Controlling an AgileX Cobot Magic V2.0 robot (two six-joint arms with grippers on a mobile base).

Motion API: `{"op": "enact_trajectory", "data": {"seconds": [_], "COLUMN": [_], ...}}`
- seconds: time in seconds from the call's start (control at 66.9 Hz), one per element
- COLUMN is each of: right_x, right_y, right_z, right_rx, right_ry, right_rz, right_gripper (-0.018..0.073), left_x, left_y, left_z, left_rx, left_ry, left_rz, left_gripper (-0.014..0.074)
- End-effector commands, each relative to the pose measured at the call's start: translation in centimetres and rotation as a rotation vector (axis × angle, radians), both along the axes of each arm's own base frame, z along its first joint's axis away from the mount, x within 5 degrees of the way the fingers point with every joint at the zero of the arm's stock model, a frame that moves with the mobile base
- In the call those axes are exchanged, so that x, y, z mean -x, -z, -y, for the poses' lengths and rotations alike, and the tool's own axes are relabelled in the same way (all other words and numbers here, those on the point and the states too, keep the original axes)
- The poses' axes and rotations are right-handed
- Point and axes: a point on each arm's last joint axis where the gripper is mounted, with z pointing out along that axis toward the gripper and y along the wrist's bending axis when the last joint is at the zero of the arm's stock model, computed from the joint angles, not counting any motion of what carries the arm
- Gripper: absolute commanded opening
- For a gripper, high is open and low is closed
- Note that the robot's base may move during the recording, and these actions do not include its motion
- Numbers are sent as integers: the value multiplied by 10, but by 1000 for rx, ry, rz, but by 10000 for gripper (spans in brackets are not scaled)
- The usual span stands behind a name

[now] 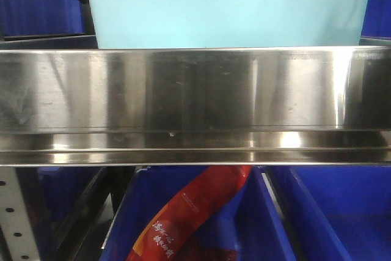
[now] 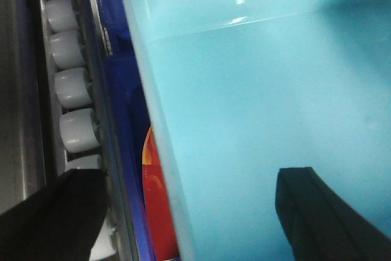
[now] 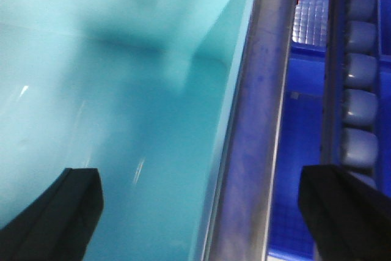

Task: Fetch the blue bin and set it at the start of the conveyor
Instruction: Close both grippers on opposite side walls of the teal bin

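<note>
Straddling the two short walls of the bin (image 1: 226,10), both grippers look set for a two-sided lift. The left gripper (image 2: 183,178) has one black finger (image 2: 55,212) outside the left wall, over the rollers (image 2: 76,129), and its other finger inside the tub. The right gripper (image 3: 201,175) mirrors this at the right rim. On both, the fingers are spread wide and are not pinching yet. Whether any pad touches plastic I cannot tell.

The bin sits on the upper shelf, just behind the steel rail (image 1: 195,90), which likely keeps tubs from sliding off the near edge. Holding it by opposite walls should keep it level as it clears that rail.

Counted: one light bin, two grippers with two fingers each, and one red packet (image 1: 189,218) lying in a lower crate. At least four dark blue crates (image 1: 342,212) show, two flanking the bin and two below. Roughly six rollers appear along each side. The belt where the bin must go is not in view, so the carry looks wholly ahead.
</note>
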Motion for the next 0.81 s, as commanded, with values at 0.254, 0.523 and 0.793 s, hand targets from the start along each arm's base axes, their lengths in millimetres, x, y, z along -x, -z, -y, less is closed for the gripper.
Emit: {"op": "enact_trajectory", "data": {"seconds": [0.254, 0.523, 0.793], "right_x": [-21, -19, -6], "right_y": [29, 31, 10], "right_z": [-1, -1, -1], "right_rx": [6, 7, 6], "right_ry": [5, -1, -3], "right_rz": [-47, -81, -37], "right_gripper": [417, -159, -153], "left_x": [-5, -4, 4], "left_y": [1, 2, -14], "left_z": [0, 0, -3], "left_rx": [22, 26, 37], "left_ry": [-12, -12, -12], "left_rz": [11, 0, 30], "left_gripper": [394, -109, -111]}}
